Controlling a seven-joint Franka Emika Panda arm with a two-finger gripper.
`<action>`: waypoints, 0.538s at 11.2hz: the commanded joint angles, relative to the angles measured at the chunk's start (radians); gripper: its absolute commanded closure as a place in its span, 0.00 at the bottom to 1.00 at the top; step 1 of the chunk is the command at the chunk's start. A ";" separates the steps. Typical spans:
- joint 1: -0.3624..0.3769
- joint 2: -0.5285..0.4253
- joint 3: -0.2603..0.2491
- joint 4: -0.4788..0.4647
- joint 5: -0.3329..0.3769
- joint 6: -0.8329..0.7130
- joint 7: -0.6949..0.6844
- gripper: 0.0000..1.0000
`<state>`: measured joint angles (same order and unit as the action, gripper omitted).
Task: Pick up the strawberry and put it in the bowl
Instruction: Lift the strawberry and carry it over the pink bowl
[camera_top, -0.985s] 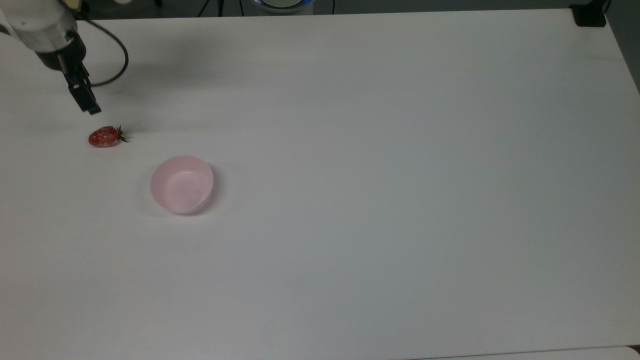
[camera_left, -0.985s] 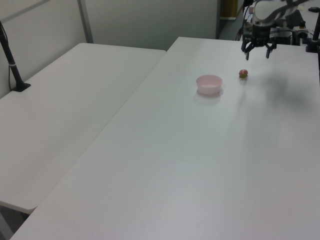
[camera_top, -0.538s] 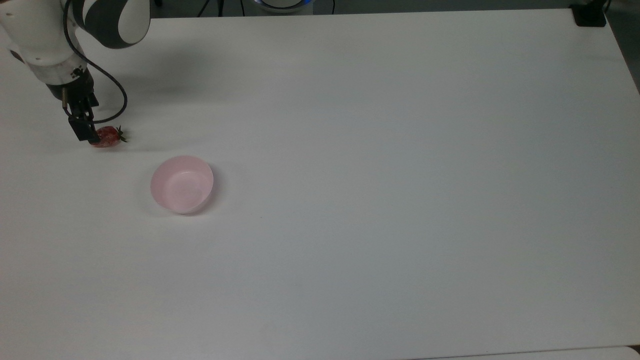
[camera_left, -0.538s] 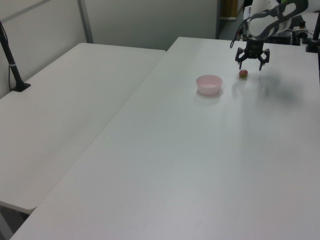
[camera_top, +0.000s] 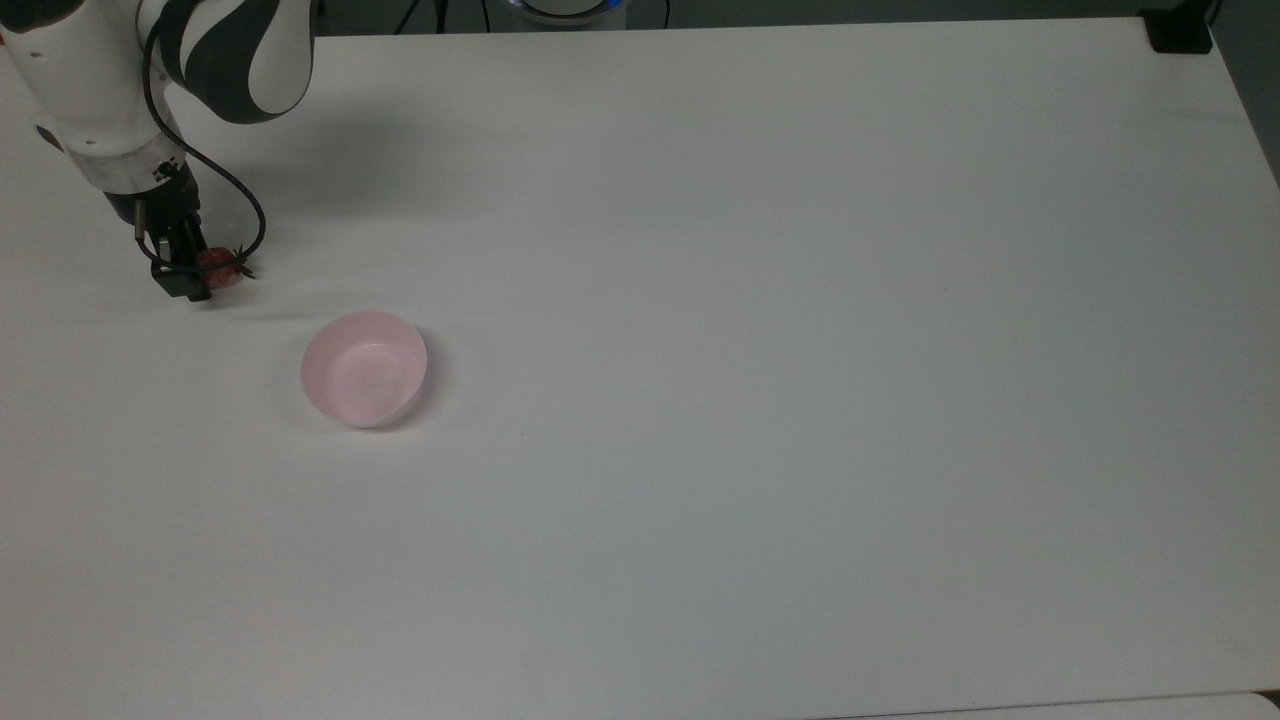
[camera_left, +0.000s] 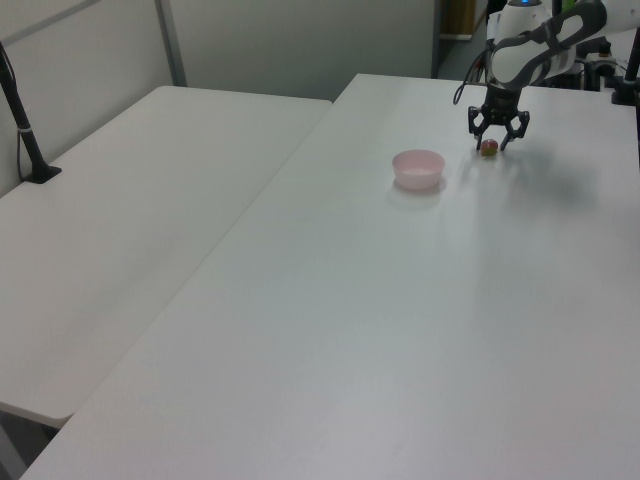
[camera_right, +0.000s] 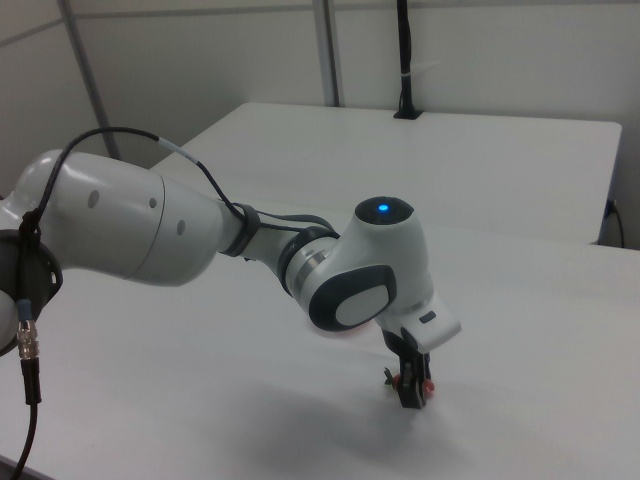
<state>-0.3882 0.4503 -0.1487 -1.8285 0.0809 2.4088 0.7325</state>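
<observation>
grasp step | my gripper (camera_left: 495, 147) straddles strawberry (camera_left: 489, 148) upper right, fingers spread | next — close, lift, carry to bowl (camera_left: 417, 168)

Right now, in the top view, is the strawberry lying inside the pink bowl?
No. The strawberry sits on the white table at the gripper, apart from the bowl.
</observation>
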 joint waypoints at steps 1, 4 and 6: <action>0.014 -0.001 0.030 -0.003 0.011 0.013 -0.011 0.68; 0.014 -0.007 0.040 0.012 0.007 0.010 -0.056 0.84; 0.014 -0.019 0.040 0.029 0.007 0.003 -0.058 0.84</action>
<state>-0.3777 0.4506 -0.1048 -1.8127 0.0808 2.4088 0.7049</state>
